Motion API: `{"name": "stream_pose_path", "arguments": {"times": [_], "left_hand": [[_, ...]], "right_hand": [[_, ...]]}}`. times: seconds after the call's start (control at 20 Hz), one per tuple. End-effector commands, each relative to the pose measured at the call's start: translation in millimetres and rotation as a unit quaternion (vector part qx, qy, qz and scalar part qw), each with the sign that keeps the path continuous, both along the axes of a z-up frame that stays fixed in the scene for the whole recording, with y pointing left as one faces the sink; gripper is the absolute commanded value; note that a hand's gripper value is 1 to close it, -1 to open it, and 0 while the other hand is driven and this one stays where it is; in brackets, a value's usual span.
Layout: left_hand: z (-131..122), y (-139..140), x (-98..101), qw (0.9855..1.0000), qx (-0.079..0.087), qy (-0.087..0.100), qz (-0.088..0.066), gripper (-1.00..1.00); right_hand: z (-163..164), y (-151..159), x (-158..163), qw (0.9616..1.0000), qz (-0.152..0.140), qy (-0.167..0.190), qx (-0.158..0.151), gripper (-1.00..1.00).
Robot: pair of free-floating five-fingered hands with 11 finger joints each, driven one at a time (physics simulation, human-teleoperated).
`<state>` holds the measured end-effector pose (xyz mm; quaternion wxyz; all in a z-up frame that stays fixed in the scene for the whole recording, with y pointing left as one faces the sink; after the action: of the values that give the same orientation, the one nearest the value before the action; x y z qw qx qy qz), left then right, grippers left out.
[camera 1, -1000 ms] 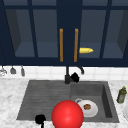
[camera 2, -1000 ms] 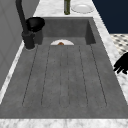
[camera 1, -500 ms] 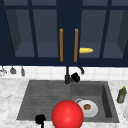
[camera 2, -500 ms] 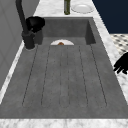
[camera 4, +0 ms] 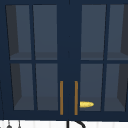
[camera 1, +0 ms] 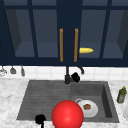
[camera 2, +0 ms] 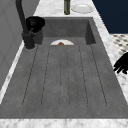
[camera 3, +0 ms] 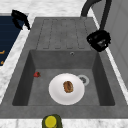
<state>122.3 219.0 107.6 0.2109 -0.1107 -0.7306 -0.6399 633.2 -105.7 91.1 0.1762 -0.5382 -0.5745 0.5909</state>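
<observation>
My left hand (camera 1: 40, 119) hovers at the front edge of the sink (camera 1: 27, 100), over the drainboard end. In the left side view the left hand (camera 2: 122, 64) hangs over the front counter with its fingers loosely spread, holding nothing. It appears again as the left hand (camera 3: 19, 18) in the right side view, beside the drainboard (camera 3: 62, 35). A white plate (camera 3: 66, 96) with a brown bit of food (camera 3: 68, 86) lies in the basin. A big red ball (camera 1: 67, 115) shows at the sink's front edge. A small red thing (camera 3: 37, 74) lies by the basin's front wall.
The black faucet (camera 1: 67, 75) rises behind the sink, its head (camera 3: 98, 40) over the basin's back corner. A green bottle (camera 1: 121, 95) and another white plate (camera 2: 82, 8) stand on the right counter. A yellow thing (camera 4: 86, 104) lies in the closed glass-door cabinet with its handles (camera 1: 61, 45).
</observation>
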Motion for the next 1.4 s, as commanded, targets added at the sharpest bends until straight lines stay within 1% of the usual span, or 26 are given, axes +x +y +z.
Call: {"name": "stream_pose_path", "arguments": {"times": [0.0, 1.35], "left_hand": [[0.0, 0.0, 0.0, 1.0000, 0.000, 0.000, 0.000, 0.00], [0.0, 0.0, 0.0, 1.0000, 0.000, 0.000, 0.000, 0.00]], "right_hand": [[0.0, -4.6, -13.4, 0.9977, 0.000, 0.027, 0.062, 1.00], [-2.9, -5.8, -14.0, 0.9964, -0.004, 0.017, 0.083, 1.00]]}}
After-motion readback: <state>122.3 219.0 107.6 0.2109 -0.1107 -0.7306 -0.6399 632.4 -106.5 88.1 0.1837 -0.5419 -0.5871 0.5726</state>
